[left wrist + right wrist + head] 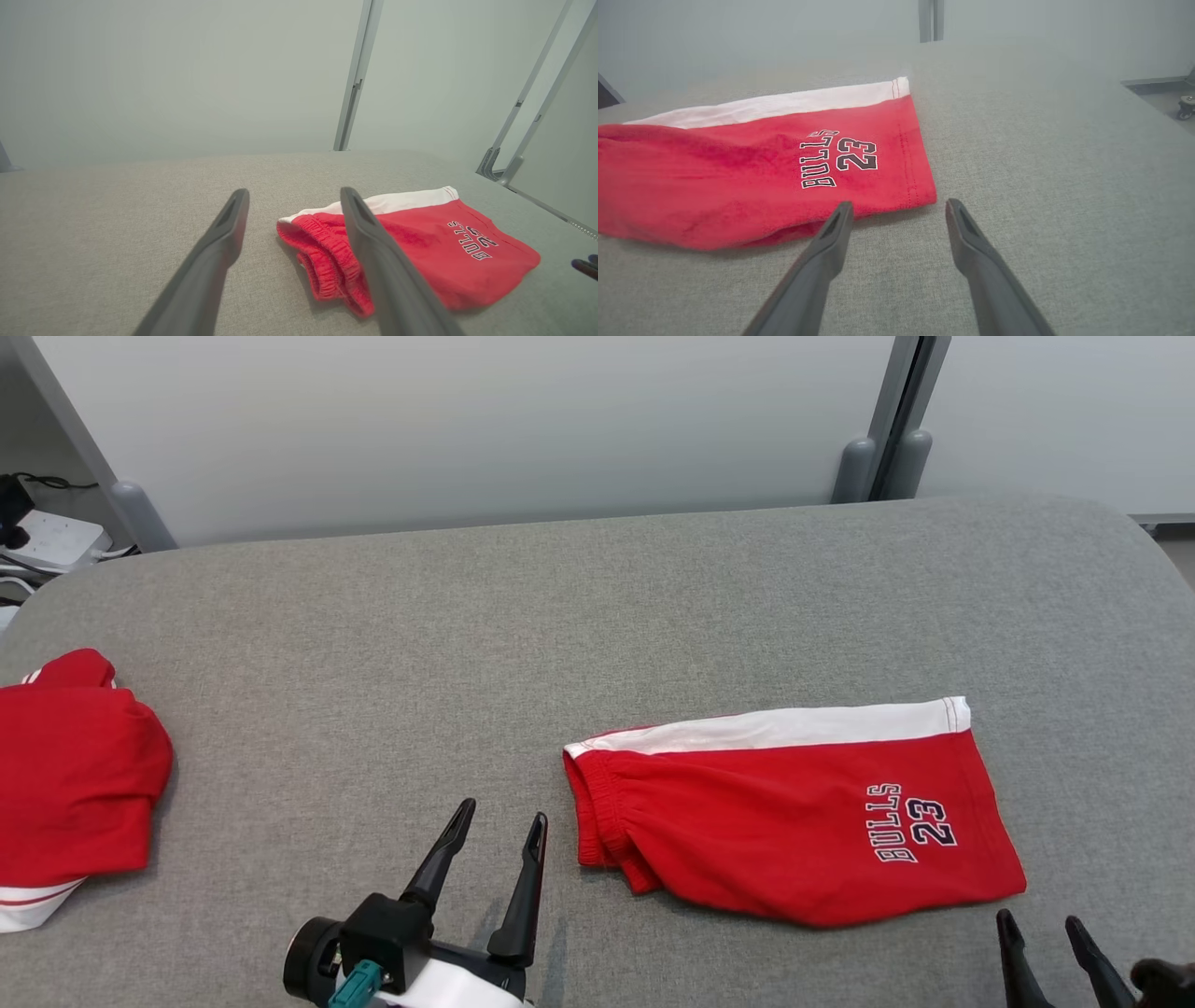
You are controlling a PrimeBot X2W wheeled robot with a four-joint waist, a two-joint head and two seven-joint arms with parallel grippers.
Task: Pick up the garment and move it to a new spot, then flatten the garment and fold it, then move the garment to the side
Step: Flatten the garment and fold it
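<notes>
Red shorts [775, 817] with a white side stripe and "BULLS 23" print lie folded in half on the grey table, waistband toward the left [336, 261] [738, 186]. My left gripper [499, 821] stands open just left of the waistband, empty, its fingers [224, 233] apart from the cloth. At the lower right, my right gripper [1041, 924] is open and empty, just below the shorts' hem corner, with its fingertips [840, 219] close to the red edge.
A second red garment [70, 784] with white trim lies crumpled at the table's left edge. The grey fabric table [467, 635] runs wide behind the shorts. A power strip [51, 537] sits off the far left corner; grey frame posts [882, 457] stand behind.
</notes>
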